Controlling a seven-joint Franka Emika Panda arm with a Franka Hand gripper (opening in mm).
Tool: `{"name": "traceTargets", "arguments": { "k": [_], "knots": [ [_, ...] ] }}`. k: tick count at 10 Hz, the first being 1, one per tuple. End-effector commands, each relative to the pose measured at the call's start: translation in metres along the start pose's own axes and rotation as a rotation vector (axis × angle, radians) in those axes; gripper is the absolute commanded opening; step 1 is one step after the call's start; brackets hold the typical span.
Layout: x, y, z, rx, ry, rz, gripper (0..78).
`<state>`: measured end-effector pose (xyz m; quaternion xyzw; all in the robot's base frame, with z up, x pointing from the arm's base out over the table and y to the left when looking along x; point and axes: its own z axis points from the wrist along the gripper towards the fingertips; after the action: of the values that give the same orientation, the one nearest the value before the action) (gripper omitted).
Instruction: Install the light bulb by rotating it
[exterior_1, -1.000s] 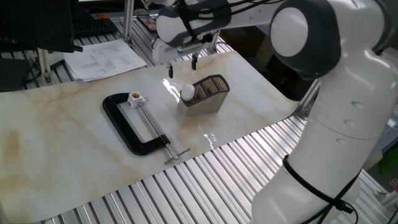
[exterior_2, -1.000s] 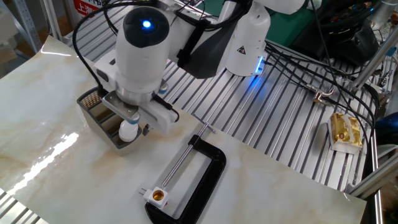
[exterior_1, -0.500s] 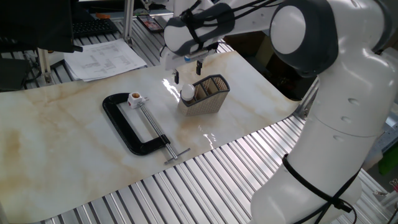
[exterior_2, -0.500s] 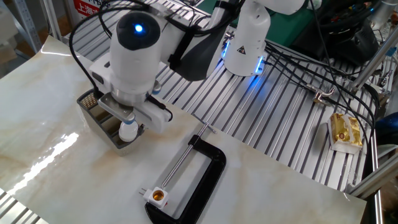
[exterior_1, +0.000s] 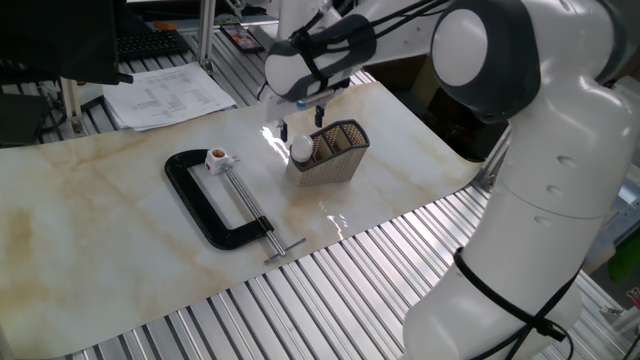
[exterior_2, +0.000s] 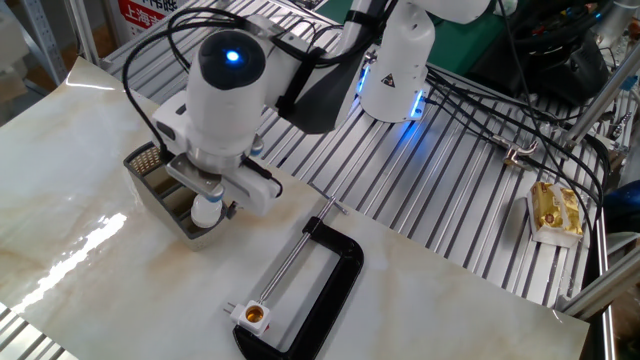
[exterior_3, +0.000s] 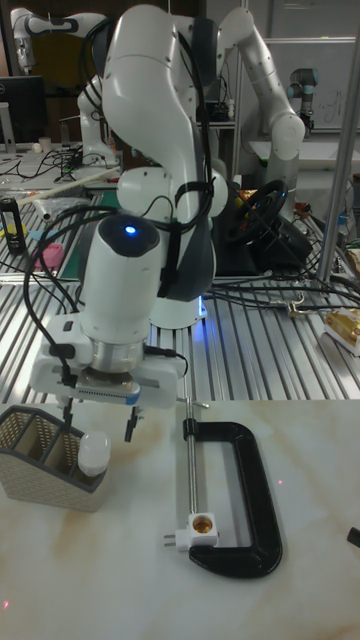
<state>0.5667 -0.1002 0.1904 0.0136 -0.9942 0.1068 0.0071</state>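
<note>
The light bulb (exterior_1: 301, 150) (exterior_2: 206, 209) (exterior_3: 93, 451) is a small white globe standing in the end compartment of a mesh basket (exterior_1: 339, 151) (exterior_2: 152, 177) (exterior_3: 35, 457). My gripper (exterior_1: 301, 124) (exterior_3: 98, 424) hangs open just above it, one dark finger on each side of the bulb, touching nothing. In the other fixed view the wrist hides most of the fingers. A small white socket (exterior_1: 217, 157) (exterior_2: 255, 316) (exterior_3: 203, 526) with an orange centre is held in a black C-clamp (exterior_1: 205, 205) (exterior_2: 326, 283) (exterior_3: 250, 488) lying flat on the marble board.
Printed papers (exterior_1: 165, 95) lie at the board's far corner. A gold packet (exterior_2: 555, 212) and cables (exterior_2: 520, 110) rest on the slatted aluminium table beside the arm's base. A second robot arm (exterior_3: 265, 90) stands behind.
The gripper has come down a little, so its open fingers now straddle the bulb from above. The bulb, basket and clamp stayed put.
</note>
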Motion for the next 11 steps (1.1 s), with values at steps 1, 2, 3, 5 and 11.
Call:
{"name": "traceTargets", "arguments": {
  "k": [1,2,3,5,11],
  "knots": [
    [0.004,0.001,0.006,0.002,-0.035,0.001,77.4],
    [0.004,0.001,0.01,0.004,-0.039,0.0,77.4],
    [0.005,0.001,0.012,0.004,-0.04,0.0,77.4],
    [0.005,0.002,0.019,0.017,-0.043,0.005,77.4],
    [-0.001,0.0,0.028,0.013,-0.06,0.001,77.4]
  ]
}}
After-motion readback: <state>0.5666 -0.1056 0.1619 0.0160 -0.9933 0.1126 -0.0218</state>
